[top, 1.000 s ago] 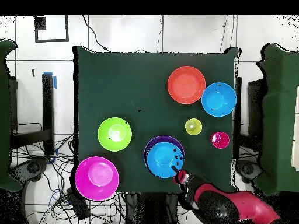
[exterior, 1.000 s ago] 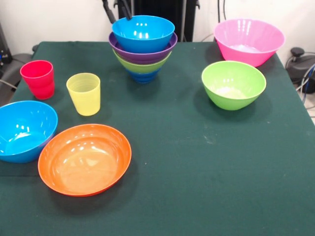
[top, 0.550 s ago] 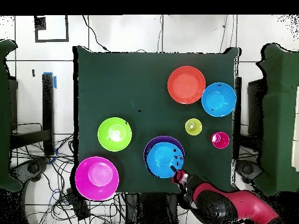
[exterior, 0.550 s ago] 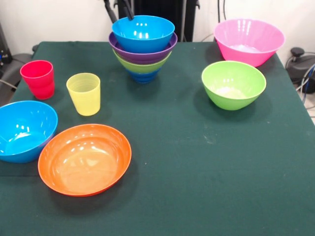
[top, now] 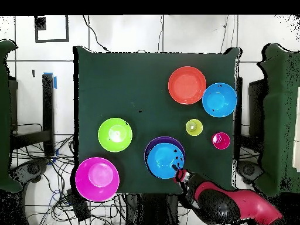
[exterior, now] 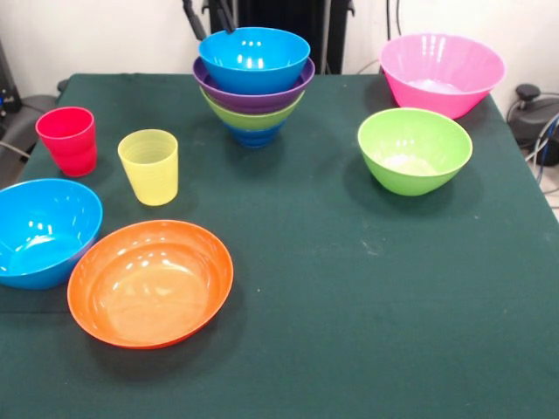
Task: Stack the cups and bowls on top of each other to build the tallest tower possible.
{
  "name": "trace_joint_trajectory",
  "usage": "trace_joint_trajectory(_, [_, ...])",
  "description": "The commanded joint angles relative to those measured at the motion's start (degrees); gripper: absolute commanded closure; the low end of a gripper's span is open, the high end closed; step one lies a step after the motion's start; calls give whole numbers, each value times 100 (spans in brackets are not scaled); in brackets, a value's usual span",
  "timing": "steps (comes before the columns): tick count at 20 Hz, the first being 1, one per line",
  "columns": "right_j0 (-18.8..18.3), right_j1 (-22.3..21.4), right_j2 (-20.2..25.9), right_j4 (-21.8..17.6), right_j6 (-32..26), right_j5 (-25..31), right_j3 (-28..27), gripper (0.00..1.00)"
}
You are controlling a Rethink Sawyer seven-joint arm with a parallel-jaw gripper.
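Note:
The tower (exterior: 254,87) stands at the table's far side: a small dark blue bowl (exterior: 254,134) lowest, then lime green, purple and a light blue bowl (exterior: 254,57) on top. My gripper (exterior: 212,24) shows just behind it at the top edge, its two dark fingers apart with nothing between them. From overhead, the gripper (top: 178,173) sits at the tower's (top: 165,157) rim. Loose on the table are a red cup (exterior: 67,140), a yellow cup (exterior: 149,166), a light blue bowl (exterior: 42,231), an orange bowl (exterior: 150,281), a lime green bowl (exterior: 414,150) and a big pink bowl (exterior: 441,72).
The dark green table (exterior: 367,305) ends close behind the tower and the pink bowl. Cables and dark equipment lie past its edges. Both cups stand upright on the left, apart from each other and from the bowls.
In the overhead view the red arm behind the gripper has shifted slightly. The gripper stays at the tower's rim, and no bowl or cup has moved.

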Motion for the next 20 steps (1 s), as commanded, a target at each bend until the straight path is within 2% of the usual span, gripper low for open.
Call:
trace_joint_trajectory(1, [484, -272, 471, 374, -529, 808, -446, 0])
trace_joint_trajectory(9, [549, -387, 534, 586, -541, 931, -463, 0])
trace_joint_trajectory(15, [736, -316, 372, 556, -539, 968, -680, 0])
trace_joint_trajectory(20, [779, -390, 459, 770, -613, 1205, -814, 0])
